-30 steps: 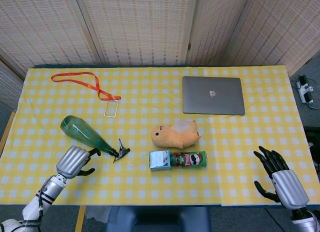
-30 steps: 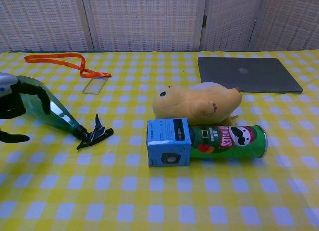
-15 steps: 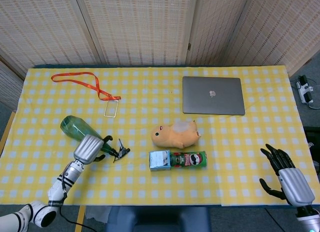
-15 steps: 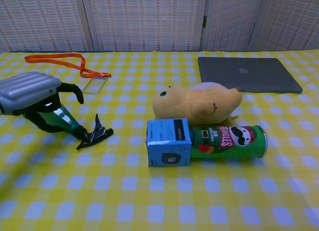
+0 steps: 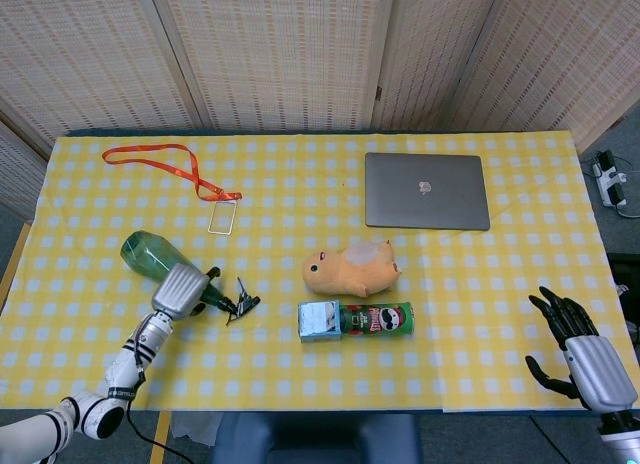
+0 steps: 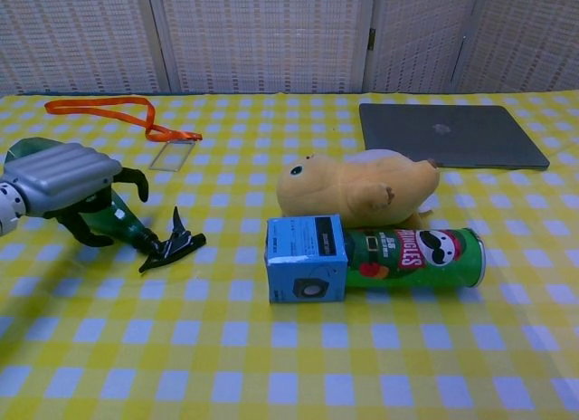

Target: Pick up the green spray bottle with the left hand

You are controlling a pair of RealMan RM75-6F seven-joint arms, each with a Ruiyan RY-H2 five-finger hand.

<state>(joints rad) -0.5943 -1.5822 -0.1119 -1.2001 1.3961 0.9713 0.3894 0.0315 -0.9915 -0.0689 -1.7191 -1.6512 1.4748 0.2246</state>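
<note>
Chest view: left hand (image 6: 68,180) arches over the green spray bottle (image 5: 150,258) lying at nine o'clock on the tabletop (image 6: 289,366), fingers curled around its neck; whether they grip is unclear. Firm closure before lifting seems wise.

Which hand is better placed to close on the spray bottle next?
Left. The left hand is already over the neck of the spray bottle, fingers curled around it. The right hand sits open at the table's far right edge, past the Pringles can.
</note>
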